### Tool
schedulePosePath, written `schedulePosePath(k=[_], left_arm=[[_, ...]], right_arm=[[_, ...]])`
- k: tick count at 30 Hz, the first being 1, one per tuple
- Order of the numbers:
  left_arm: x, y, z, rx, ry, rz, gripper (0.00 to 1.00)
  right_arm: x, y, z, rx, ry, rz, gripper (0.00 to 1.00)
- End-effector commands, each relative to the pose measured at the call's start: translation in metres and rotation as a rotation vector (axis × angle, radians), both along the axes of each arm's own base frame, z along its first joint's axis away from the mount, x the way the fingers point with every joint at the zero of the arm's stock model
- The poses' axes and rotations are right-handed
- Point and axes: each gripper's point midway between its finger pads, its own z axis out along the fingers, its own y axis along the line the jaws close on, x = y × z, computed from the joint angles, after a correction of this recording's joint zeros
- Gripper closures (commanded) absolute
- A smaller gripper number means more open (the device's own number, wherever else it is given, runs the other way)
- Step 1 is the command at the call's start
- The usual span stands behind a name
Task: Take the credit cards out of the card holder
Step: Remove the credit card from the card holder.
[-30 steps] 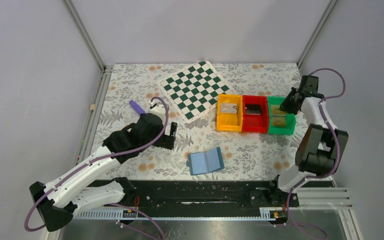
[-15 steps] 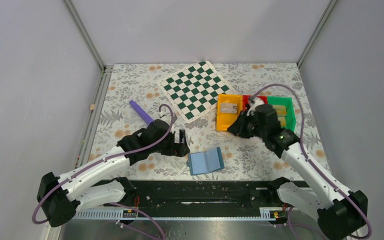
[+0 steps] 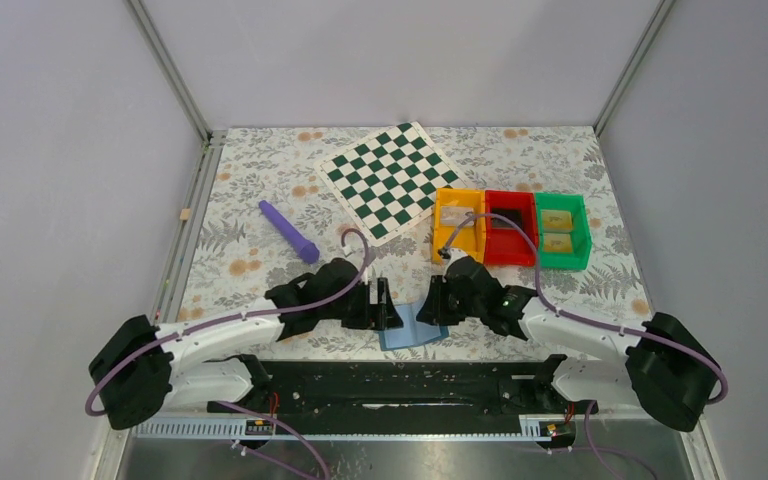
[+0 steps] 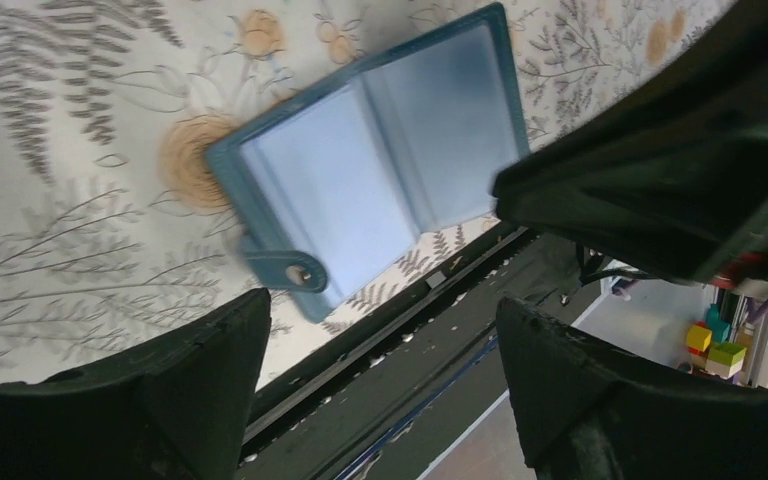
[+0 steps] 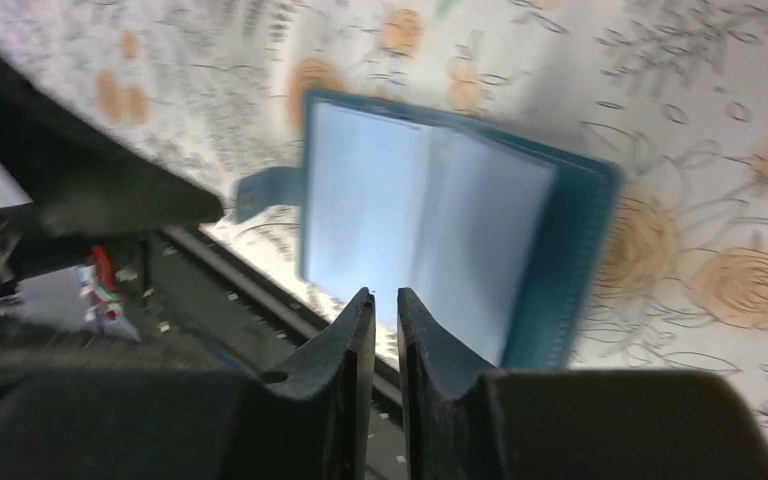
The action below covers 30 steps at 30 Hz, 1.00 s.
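With the open card holder (image 3: 407, 335) flat by the table's (image 3: 245, 180) near edge, left jaws spread wide and right jaws almost closed, empty, flank it; next, probably, pinning it and pinching out any remaining card.

1. I see both my arms stretched low across the near edge, with the left gripper (image 3: 384, 304) and the right gripper (image 3: 431, 303) facing each other, close together.
2. A blue card holder (image 3: 410, 335) lies on the floral table (image 3: 260, 190) just beneath them, partly hidden.
3. Farther back, an orange bin (image 3: 458, 243), a red bin (image 3: 510, 252) and a green bin (image 3: 563, 258) stand touching in a row.
4. Two yellow-gold credit cards (image 3: 558, 219) lie in the green bin.
5. A chequered board (image 3: 390, 180) lies left of the bins, and a purple stick (image 3: 288, 231) lies farther left.
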Motion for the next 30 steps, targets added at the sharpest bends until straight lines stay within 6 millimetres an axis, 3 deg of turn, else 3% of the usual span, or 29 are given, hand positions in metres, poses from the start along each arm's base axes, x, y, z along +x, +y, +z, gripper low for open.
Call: schedulePosePath(k=[1, 4, 8, 18, 22, 26, 30], left_arm=[[0.001, -0.036, 0.022, -0.089, -0.032, -0.029, 0.25], [0.003, -0.041, 0.017, -0.095, -0.020, -0.002, 0.35], [0.009, -0.037, 0.009, -0.080, -0.023, 0.052, 0.42], [0.022, -0.004, -0.024, 0.120, -0.062, 0.139, 0.60], [0.022, -0.001, -0.033, 0.135, -0.059, 0.147, 0.61], [0.022, -0.010, -0.035, 0.090, -0.069, 0.127, 0.53], [0.022, -0.011, -0.039, 0.088, -0.067, 0.123, 0.53]], right_arm=[[0.011, -0.020, -0.033, -0.102, -0.036, -0.091, 0.79], [0.007, -0.040, -0.053, -0.167, -0.014, -0.151, 0.81], [0.005, -0.057, -0.062, -0.209, -0.031, -0.187, 0.82], [-0.005, -0.061, -0.077, -0.200, 0.007, -0.189, 0.82], [-0.005, -0.059, -0.074, -0.186, 0.002, -0.185, 0.82], [-0.006, -0.055, -0.069, -0.159, -0.001, -0.173, 0.80], [-0.003, -0.044, -0.047, -0.094, -0.037, -0.141, 0.76]])
